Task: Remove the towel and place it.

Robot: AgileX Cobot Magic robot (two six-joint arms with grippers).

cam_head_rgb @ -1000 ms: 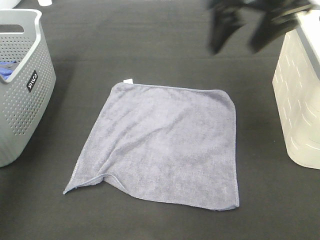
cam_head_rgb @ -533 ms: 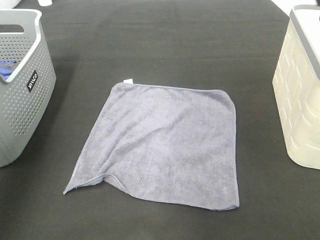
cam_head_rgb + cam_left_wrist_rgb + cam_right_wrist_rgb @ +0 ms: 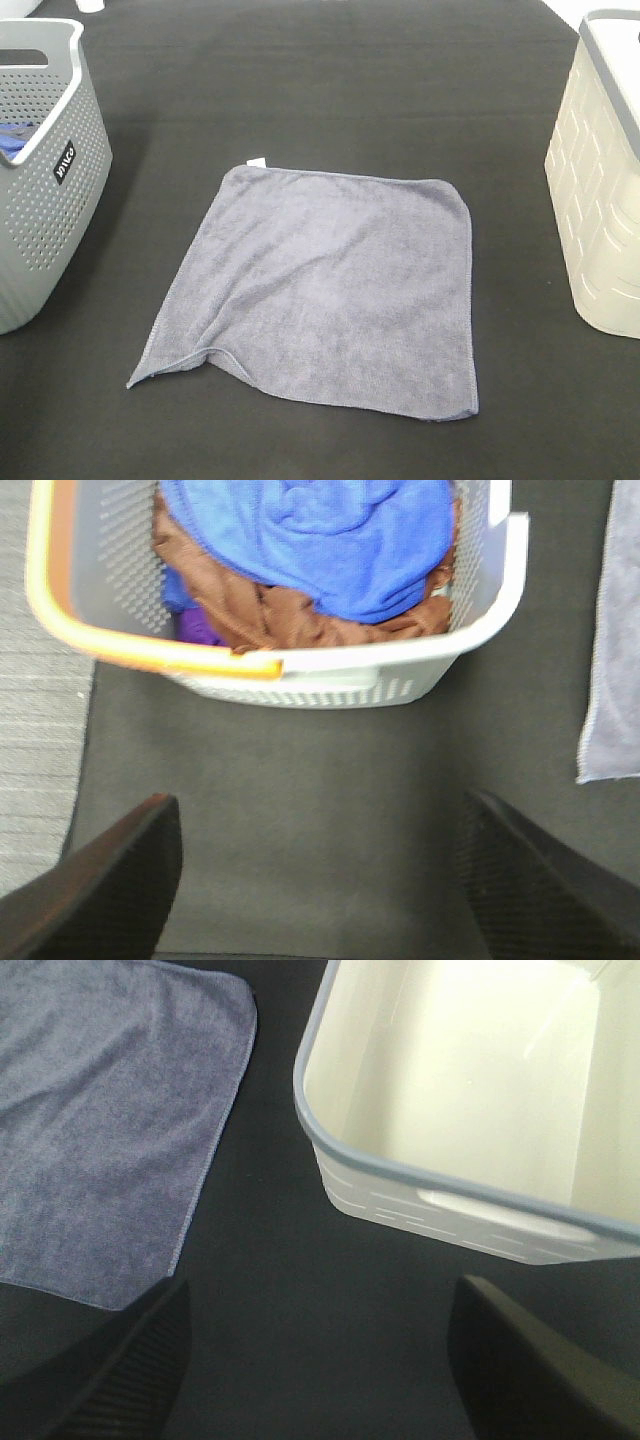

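Note:
The grey-lavender towel (image 3: 320,290) lies spread flat on the dark table in the exterior high view, with its small white tag (image 3: 256,161) at the far left corner and the near left corner slightly folded. Neither arm shows in that view. My left gripper (image 3: 320,900) is open over bare table in front of the grey basket, and a strip of the towel (image 3: 610,680) shows off to one side. My right gripper (image 3: 320,1380) is open above the table between the towel's corner (image 3: 100,1110) and the white bin. Nothing is between either gripper's fingers.
A perforated grey basket (image 3: 50,200) stands at the left; the left wrist view shows a bright blue cloth (image 3: 320,530) and a brown cloth (image 3: 290,615) inside it. A white bin with a grey rim (image 3: 600,220) stands at the right, and the right wrist view looks into it past its rim (image 3: 400,1175).
The dark right arm that hung over the far right of the table a second ago has left the exterior high view. The towel and both containers have not moved.

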